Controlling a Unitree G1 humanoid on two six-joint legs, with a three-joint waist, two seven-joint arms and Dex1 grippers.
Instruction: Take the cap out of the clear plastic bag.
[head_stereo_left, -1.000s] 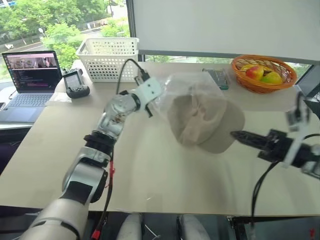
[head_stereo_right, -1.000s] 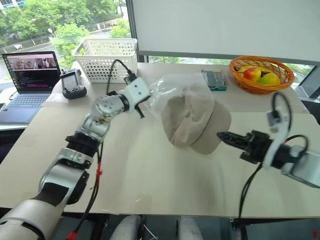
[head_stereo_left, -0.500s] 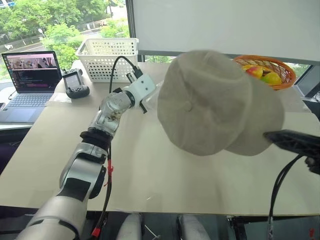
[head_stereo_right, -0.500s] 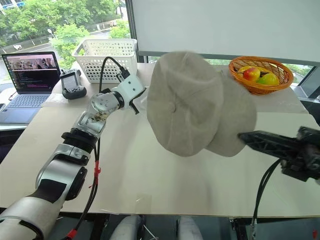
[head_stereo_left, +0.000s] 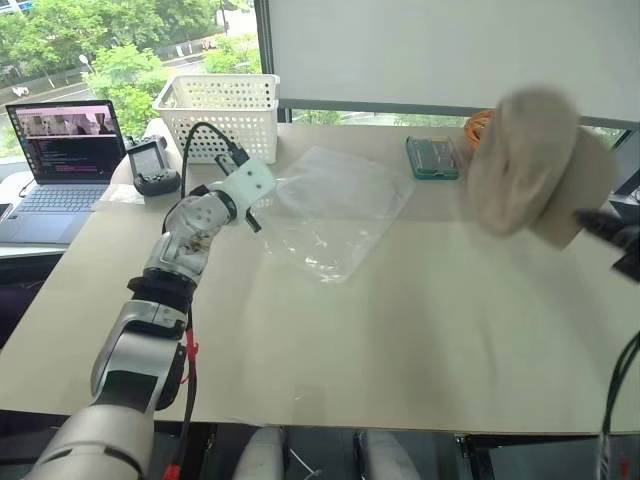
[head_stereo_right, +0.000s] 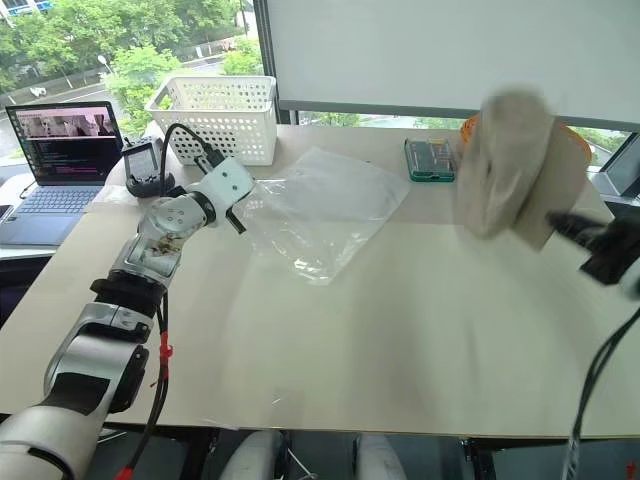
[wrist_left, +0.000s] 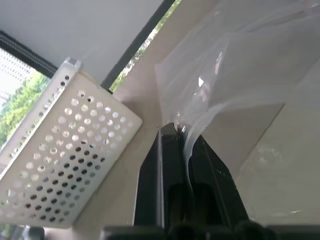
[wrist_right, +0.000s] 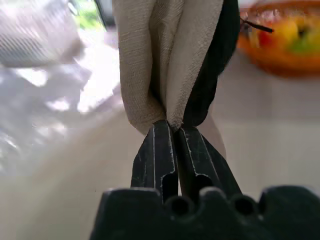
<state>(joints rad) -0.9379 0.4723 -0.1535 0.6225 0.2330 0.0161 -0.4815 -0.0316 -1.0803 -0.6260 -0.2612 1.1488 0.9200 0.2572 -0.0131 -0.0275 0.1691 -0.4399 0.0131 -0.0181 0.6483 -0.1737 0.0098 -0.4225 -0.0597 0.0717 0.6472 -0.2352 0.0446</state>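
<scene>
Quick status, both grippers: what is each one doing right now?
Left gripper: shut on the clear, crinkly plastic bag.
Right gripper: shut on the soft pale beige fabric cap, clear of the bag.

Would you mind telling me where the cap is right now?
The cap hangs in the air on the robot's right, pinched in the right gripper, in front of the fruit basket and clear of the bag.

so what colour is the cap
Pale beige-grey cap, clearest in the right wrist view.
</scene>
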